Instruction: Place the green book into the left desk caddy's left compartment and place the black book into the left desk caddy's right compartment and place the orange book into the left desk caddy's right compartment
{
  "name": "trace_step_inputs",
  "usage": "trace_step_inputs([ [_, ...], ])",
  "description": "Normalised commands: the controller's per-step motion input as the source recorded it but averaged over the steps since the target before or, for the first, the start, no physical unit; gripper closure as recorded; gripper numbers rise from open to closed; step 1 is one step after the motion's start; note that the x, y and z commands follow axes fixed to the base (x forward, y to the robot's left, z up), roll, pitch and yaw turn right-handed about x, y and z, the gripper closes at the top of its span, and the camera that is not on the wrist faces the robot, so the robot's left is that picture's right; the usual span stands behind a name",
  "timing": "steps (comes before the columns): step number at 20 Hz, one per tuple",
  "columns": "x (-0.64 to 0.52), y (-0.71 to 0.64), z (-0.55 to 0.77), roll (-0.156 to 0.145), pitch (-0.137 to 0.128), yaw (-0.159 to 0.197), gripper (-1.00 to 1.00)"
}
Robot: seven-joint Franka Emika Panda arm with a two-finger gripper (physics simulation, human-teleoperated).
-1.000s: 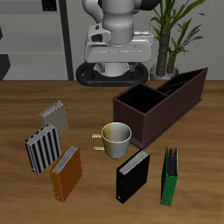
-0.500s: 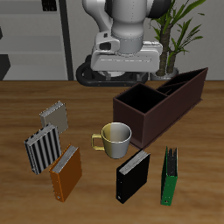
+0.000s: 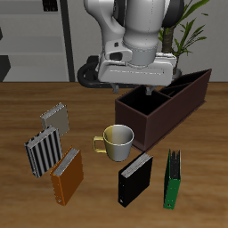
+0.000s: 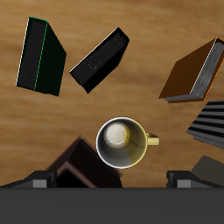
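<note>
Wooden counter (image 3: 27,98), six small items plus one big box.

Centre of the exterior frame: a cream-and-olive mug (image 3: 117,140), upright, handle toward frame left. In the wrist view the mug (image 4: 122,142) sits directly under the camera, its pale inside showing.

Left side of the frame: a grey-and-black striped book (image 3: 42,150) leaning, a smaller grey book (image 3: 53,116) just above it. The orange book (image 3: 67,175) stands at lower left, touching or nearly touching the striped one; I cannot tell which.

Lower centre: the black book (image 3: 135,177), upright, pale page edge up, just below the mug. Lower right: the green book (image 3: 172,178), upright and thin, near the black one but apart from it. Wrist view shows all three: green book (image 4: 42,56), black book (image 4: 101,59), orange book (image 4: 196,72).

The left desk caddy (image 3: 150,124) runs diagonally from right of centre to the upper right of the frame, open top, dark inside. Its near corner stands just beside the mug. A potted plant (image 3: 183,31) stands behind it.

Arm: the white body hangs over the caddy's near end in the upper middle of the frame, wrist pointed down, well above the counter. The gripper (image 3: 134,87) is empty; both finger tips show at the bottom corners of the wrist view, so the jaws stand wide open.
</note>
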Motion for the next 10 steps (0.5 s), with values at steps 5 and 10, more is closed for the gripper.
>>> trace_step_inputs([
  [5, 0.35, 0.39, -0.04, 0.005, -0.007, 0.010, -1.00],
  [10, 0.28, 0.53, -0.05, 0.033, -0.019, 0.013, -1.00],
])
